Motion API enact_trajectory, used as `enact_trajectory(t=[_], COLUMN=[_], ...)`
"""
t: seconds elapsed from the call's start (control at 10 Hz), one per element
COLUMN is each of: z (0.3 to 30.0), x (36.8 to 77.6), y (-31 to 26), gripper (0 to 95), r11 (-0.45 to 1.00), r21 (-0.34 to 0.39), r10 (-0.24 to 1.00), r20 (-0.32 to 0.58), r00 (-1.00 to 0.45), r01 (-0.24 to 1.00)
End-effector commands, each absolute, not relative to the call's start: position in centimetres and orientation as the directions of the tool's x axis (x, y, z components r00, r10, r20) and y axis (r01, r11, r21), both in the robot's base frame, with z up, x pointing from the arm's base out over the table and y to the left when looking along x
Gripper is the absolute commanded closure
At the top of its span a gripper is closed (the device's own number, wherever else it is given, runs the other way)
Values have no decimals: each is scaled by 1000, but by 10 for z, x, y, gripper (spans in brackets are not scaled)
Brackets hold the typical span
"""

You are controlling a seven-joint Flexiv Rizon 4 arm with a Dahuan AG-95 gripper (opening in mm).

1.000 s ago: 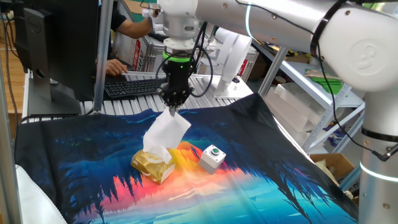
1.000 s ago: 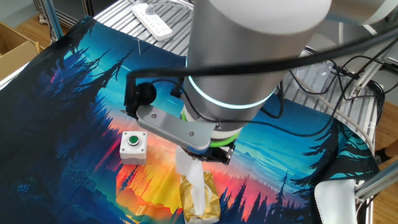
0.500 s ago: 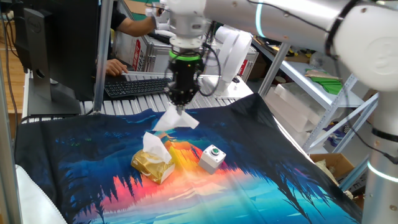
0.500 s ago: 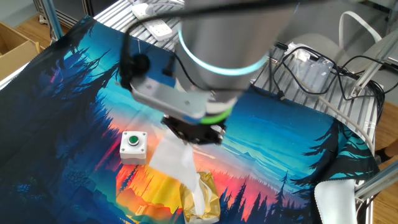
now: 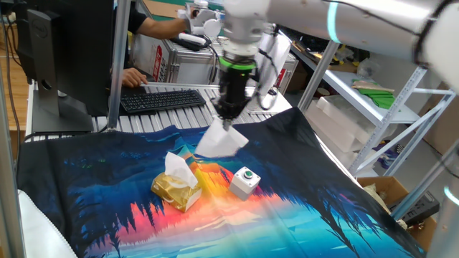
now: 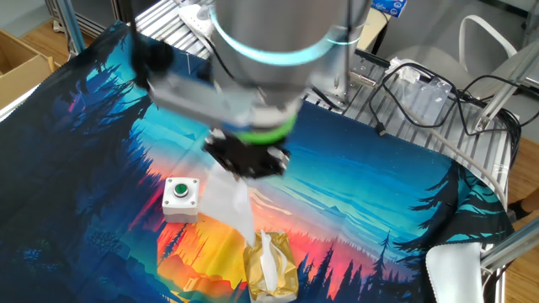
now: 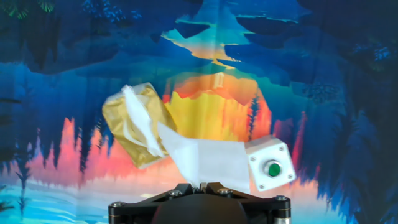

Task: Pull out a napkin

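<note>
The end effector (image 5: 228, 123) is closed on the napkin (image 5: 221, 142), which hangs free in the middle of the frame, above the packet (image 5: 176, 190) and box (image 5: 244, 181) on the desk (image 5: 323, 215).

White-grey arm (image 5: 373, 21), glowing cyan ring, black wrist cables.

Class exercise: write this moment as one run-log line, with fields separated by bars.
gripper: shut on napkin | napkin: free of golden packet, hanging in air | next tissue: sticking up from packet | button box: beside packet
</note>
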State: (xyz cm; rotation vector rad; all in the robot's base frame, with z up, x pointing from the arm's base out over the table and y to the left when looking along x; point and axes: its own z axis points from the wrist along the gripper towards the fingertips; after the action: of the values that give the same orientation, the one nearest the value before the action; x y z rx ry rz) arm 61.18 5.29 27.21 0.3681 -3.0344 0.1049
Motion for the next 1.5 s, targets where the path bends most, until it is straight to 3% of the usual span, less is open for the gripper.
enact_trajectory(t=[0.1, 1.5], z=[276, 279], x=[609, 591], y=[55, 66], gripper=[950, 950], r11=[968, 968], r21=[-73, -74], r10=[-233, -234], r20=[95, 84], r00=[-968, -969], r01=[-240, -240])
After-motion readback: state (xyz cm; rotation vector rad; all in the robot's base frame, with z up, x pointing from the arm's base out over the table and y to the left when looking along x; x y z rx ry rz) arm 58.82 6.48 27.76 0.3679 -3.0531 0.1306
